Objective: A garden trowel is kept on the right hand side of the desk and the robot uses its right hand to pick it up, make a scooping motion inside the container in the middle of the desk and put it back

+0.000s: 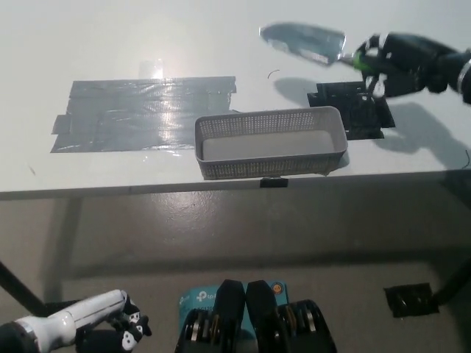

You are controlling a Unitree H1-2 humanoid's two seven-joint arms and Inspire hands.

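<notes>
Now the black right hand [401, 63] grips the trowel [305, 40] in the air, beyond the gray basket [266, 166]. The white left hand [109, 325] rests down low; I cannot tell if it is closed.

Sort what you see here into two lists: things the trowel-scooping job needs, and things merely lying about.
Job: garden trowel, held aloft by the black right hand; mesh container in the middle.
Lying about: grey tape patch; black patch beside the container; white left hand, resting low at the lower left.
</notes>
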